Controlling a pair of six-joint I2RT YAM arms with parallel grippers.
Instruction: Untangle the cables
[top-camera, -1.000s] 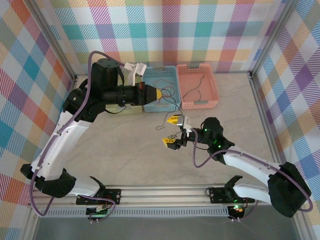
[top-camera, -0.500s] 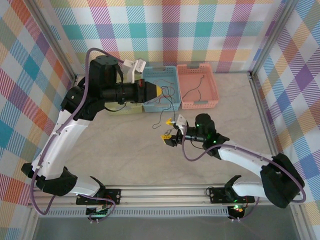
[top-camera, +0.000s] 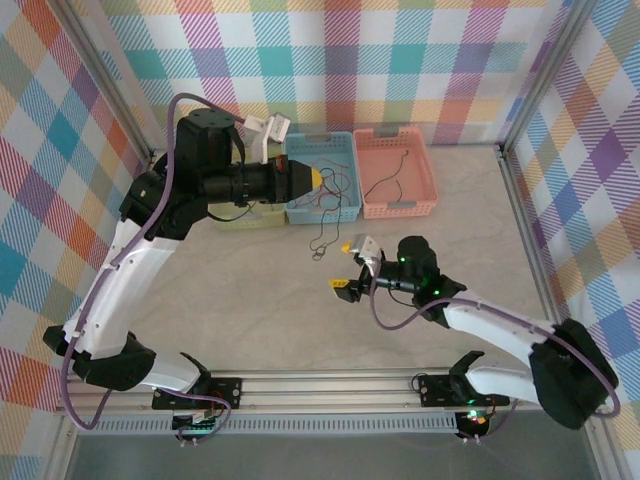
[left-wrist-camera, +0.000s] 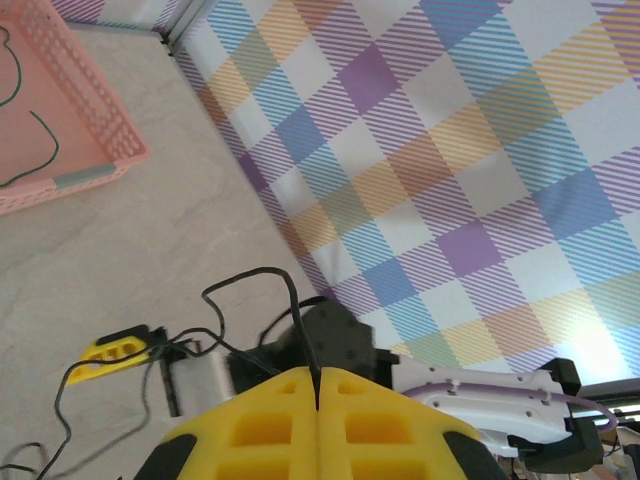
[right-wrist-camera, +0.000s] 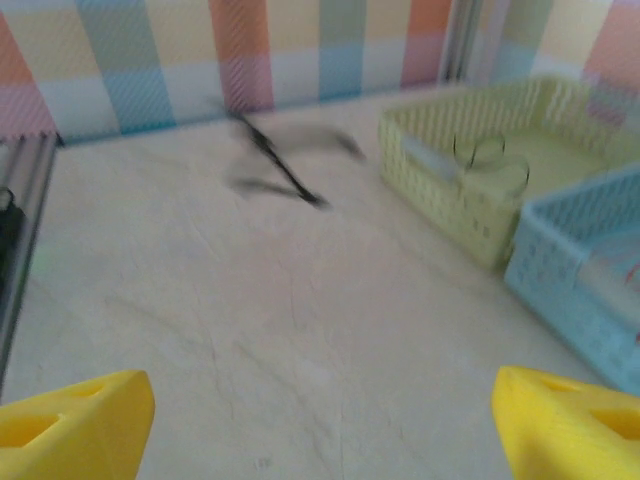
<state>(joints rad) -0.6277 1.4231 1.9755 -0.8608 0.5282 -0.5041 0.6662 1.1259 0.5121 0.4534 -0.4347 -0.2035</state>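
Observation:
My left gripper (top-camera: 320, 178) (left-wrist-camera: 318, 372) is held above the blue basket (top-camera: 340, 150), its yellow fingers shut on a thin black cable (top-camera: 322, 243) (left-wrist-camera: 250, 285). The cable hangs from the fingers and ends in small loops in the air above the table. My right gripper (top-camera: 347, 268) (right-wrist-camera: 320, 430) is open low over the table, just right of those loops, with nothing between its fingers. In the right wrist view the black cable (right-wrist-camera: 275, 160) is a blur ahead. A reddish cable (top-camera: 322, 196) lies in the blue basket.
The pink basket (top-camera: 398, 208) (left-wrist-camera: 95, 130) at the back right holds black cables. A pale green basket (top-camera: 255, 220) (right-wrist-camera: 440, 200) sits left of the blue basket (right-wrist-camera: 585, 260), partly under my left arm. Plaid walls enclose the table.
The black cable's lower end has swung left, away from the right gripper, and now hangs in the air above the table. The left gripper barely moved. The right gripper shifted a little and stayed open.

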